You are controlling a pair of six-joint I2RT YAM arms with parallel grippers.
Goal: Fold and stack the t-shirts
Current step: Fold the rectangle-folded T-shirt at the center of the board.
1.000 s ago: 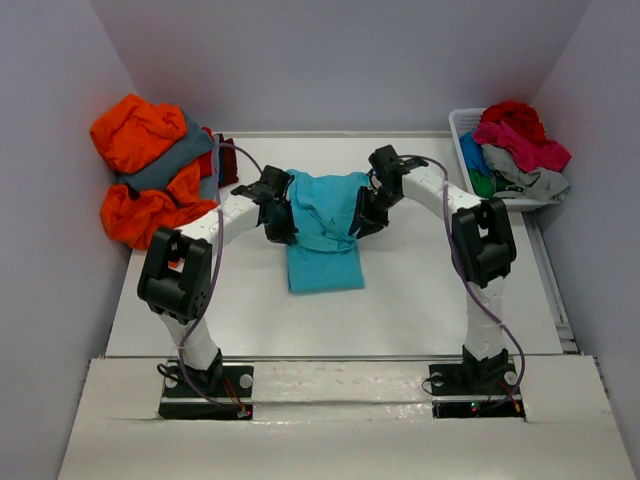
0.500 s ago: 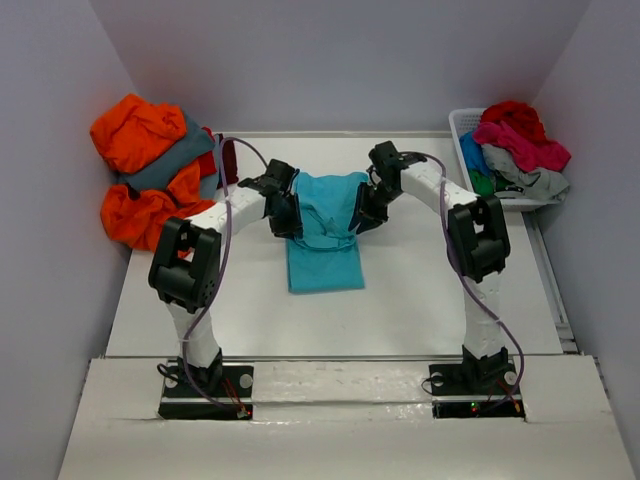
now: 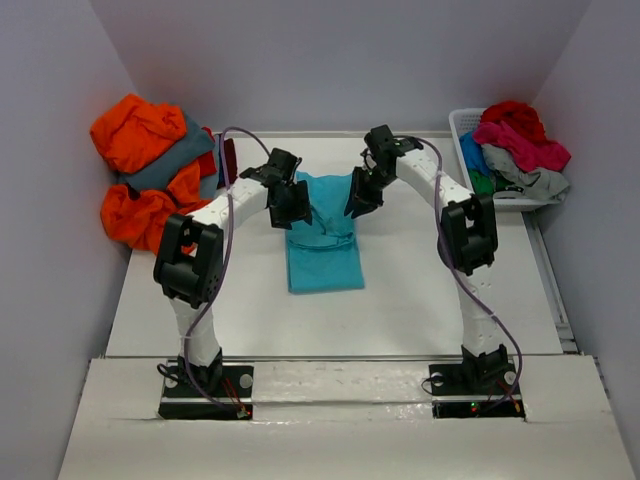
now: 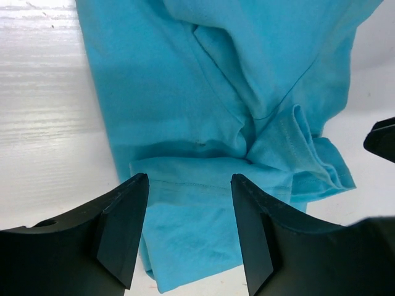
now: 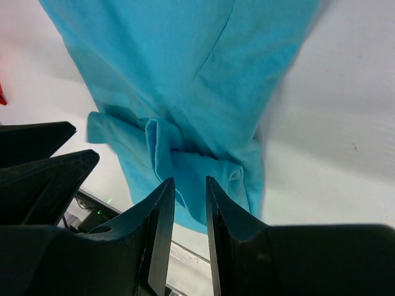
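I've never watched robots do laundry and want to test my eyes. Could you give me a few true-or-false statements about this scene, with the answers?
1. A turquoise t-shirt lies in the middle of the table. True.
2. The left tool is clamped on that shirt. False: its jaws stand open, with the cloth beyond them.
3. The white basket is empty. False: it holds a red shirt, a pink shirt and others.
4. Orange shirts are heaped at the far left. True.

White slatted plastic basket (image 3: pixel 460 130) at far right corner of table (image 3: pixel 420 290), beside right wall. Pale grey walls (image 3: pixel 330 60) on three sides. White board (image 3: pixel 340 440) along near edge.
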